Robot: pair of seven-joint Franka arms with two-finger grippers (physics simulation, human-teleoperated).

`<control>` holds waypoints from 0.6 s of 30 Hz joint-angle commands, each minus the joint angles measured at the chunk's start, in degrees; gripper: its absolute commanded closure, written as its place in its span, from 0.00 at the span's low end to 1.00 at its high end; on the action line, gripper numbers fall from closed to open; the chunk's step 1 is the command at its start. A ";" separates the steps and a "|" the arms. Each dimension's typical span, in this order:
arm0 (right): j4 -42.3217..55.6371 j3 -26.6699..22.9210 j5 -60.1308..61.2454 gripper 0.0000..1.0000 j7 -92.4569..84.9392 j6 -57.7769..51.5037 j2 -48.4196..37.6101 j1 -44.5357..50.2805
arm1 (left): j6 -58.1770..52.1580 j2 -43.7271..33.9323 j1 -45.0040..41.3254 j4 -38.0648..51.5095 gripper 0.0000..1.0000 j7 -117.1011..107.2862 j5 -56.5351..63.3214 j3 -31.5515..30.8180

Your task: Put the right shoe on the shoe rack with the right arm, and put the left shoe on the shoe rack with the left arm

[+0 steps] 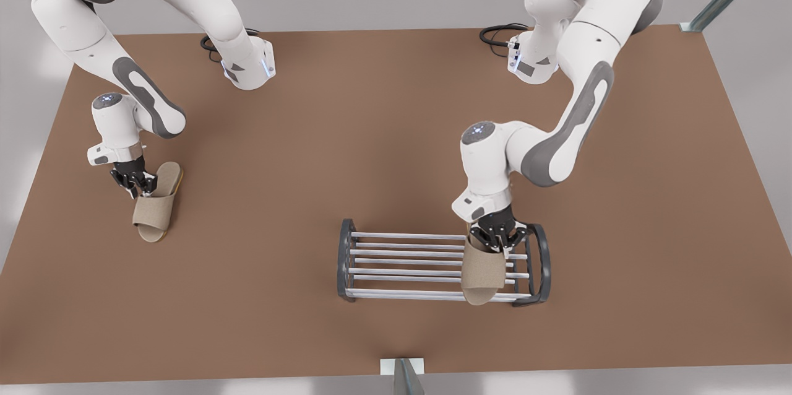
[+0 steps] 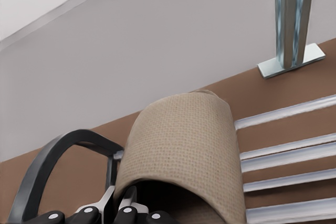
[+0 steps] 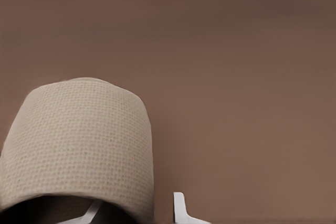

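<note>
The left shoe [image 1: 482, 274], a beige slipper, lies across the silver rods of the shoe rack [image 1: 402, 265] near its end on the front view's right. My left gripper [image 1: 498, 240] is at the slipper's heel side, shut on the edge of its strap. The left wrist view shows that slipper [image 2: 184, 150], the gripper [image 2: 118, 205], the rods [image 2: 283, 153] and a dark end frame [image 2: 47, 166]. The right shoe [image 1: 158, 209] lies flat on the table at the front view's left. My right gripper [image 1: 137, 186] stands open, straddling the strap's side edge [image 3: 79, 145], fingertips [image 3: 178, 208] apart.
The brown table [image 1: 371, 135] stretches wide between the shoe on it and the rack. A metal post [image 1: 405, 376] stands at the near edge just beyond the rack, seen too in the left wrist view as a post [image 2: 291, 19]. Black cables [image 1: 495, 33] lie by the arm bases.
</note>
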 commanded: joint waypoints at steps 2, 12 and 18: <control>0.01 0.05 0.04 0.50 0.61 -0.03 -0.04 -0.16 | -0.44 0.17 -0.04 -0.72 0.77 -18.19 3.09 -0.02; 0.98 0.40 0.04 0.74 0.70 -0.03 1.90 -0.07 | -1.23 -0.54 -1.19 -2.39 0.00 -19.16 3.09 -0.11; 2.65 0.49 0.04 0.79 1.14 -0.12 1.72 0.28 | -3.25 -1.41 -1.27 -3.53 0.00 -19.25 2.82 -1.86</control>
